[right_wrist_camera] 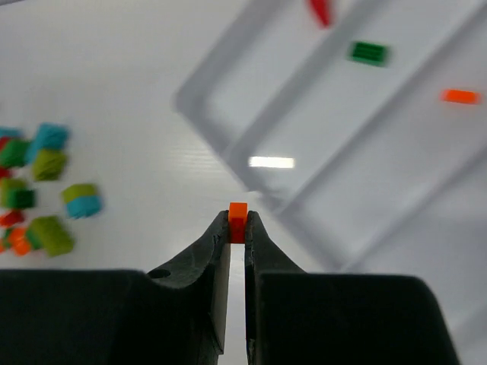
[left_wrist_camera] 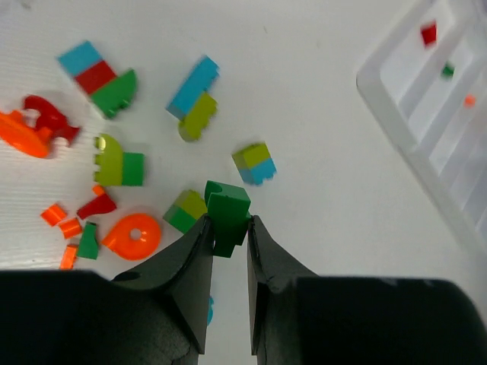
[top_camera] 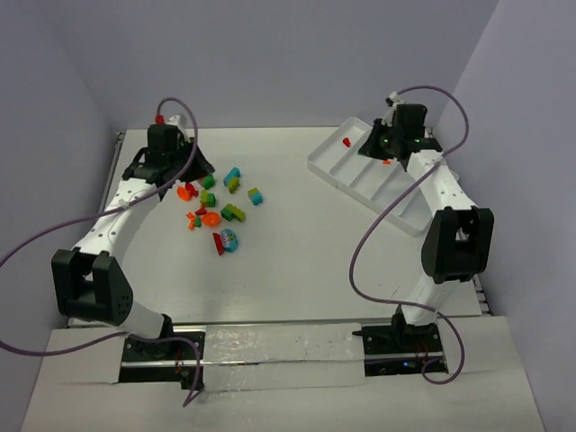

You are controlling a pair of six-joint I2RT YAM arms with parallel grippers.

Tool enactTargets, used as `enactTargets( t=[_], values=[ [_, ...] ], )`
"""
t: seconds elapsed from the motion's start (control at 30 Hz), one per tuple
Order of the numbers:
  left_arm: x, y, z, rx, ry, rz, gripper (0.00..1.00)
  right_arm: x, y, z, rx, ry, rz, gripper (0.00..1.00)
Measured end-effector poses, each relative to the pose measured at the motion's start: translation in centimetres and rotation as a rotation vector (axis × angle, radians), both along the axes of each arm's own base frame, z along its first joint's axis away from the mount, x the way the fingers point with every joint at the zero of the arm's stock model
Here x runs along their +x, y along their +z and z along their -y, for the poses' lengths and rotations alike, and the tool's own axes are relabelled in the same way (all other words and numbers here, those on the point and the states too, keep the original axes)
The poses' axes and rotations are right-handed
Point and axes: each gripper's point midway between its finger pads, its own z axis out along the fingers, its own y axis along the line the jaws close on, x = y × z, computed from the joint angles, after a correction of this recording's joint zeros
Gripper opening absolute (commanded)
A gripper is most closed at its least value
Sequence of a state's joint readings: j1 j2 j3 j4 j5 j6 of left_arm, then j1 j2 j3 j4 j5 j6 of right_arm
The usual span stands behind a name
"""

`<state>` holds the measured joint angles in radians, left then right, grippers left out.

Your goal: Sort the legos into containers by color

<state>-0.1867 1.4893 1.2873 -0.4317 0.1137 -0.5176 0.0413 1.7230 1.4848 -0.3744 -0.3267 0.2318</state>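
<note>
My left gripper point(left_wrist_camera: 228, 228) is shut on a dark green lego point(left_wrist_camera: 227, 207) and holds it above the loose pile of legos point(top_camera: 216, 202) at the table's left. My right gripper point(right_wrist_camera: 237, 222) is shut on a tiny orange lego point(right_wrist_camera: 238, 213) over the near-left edge of the white tray point(right_wrist_camera: 205, 114). In the top view the right gripper point(top_camera: 382, 146) hangs over the tray's point(top_camera: 322, 167) far end. In the tray's compartments lie a red lego point(right_wrist_camera: 322, 11), a green lego point(right_wrist_camera: 368, 52) and an orange lego point(right_wrist_camera: 460, 96).
Loose pieces below the left gripper include an orange ring point(left_wrist_camera: 133, 234), a green and yellow-green block point(left_wrist_camera: 185, 211), a yellow-green and cyan block point(left_wrist_camera: 255, 163) and a red and orange cluster point(left_wrist_camera: 34, 125). The tray's corner point(left_wrist_camera: 380, 99) lies to the upper right.
</note>
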Motion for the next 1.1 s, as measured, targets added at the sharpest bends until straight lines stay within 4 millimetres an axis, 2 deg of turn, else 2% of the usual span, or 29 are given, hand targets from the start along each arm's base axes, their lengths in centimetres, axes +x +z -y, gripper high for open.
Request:
enactTargets(
  t=[0.07, 0.13, 0.23, 0.33, 0.47, 0.57, 0.73, 0.87, 0.97, 1.1],
  values=[
    [-0.9, -0.9, 2.3, 0.038, -0.127, -0.007, 0.00, 0.7, -1.7, 4.2, -0.055, -0.083, -0.050, 0.00],
    [-1.8, -1.6, 4.2, 0.067, -0.240, -0.013, 0.00, 1.6, -3.8, 6.7, -0.103, -0.127, -0.108, 0.00],
    [-2.6, -1.9, 5.8, 0.097, -0.345, -0.007, 0.00, 3.1, -6.7, 8.2, -0.155, -0.141, -0.177, 0.00],
    [-2.7, -1.4, 6.2, 0.115, -0.388, 0.013, 0.00, 4.1, -9.5, 8.9, -0.194, -0.138, -0.229, 0.00],
    [-2.6, -0.9, 6.5, 0.119, -0.417, 0.036, 0.00, 5.4, -11.7, 10.1, -0.221, -0.152, -0.273, 0.00],
    [-2.6, -1.0, 6.7, 0.121, -0.436, 0.036, 0.00, 6.0, -12.6, 11.5, -0.235, -0.178, -0.284, 0.06],
    [-2.7, -1.6, 7.2, 0.112, -0.462, 0.022, 0.00, 7.2, -12.6, 13.2, -0.253, -0.215, -0.279, 0.21],
    [-2.9, -2.1, 7.9, 0.090, -0.497, 0.006, 0.00, 8.3, -12.7, 14.2, -0.263, -0.237, -0.268, 0.42],
    [-3.3, -2.0, 8.4, 0.072, -0.531, 0.006, 0.00, 8.7, -13.1, 14.6, -0.268, -0.241, -0.271, 0.48],
    [-3.7, -1.7, 9.0, 0.049, -0.572, 0.016, 0.00, 8.9, -13.4, 14.6, -0.267, -0.241, -0.281, 0.51]
  ],
)
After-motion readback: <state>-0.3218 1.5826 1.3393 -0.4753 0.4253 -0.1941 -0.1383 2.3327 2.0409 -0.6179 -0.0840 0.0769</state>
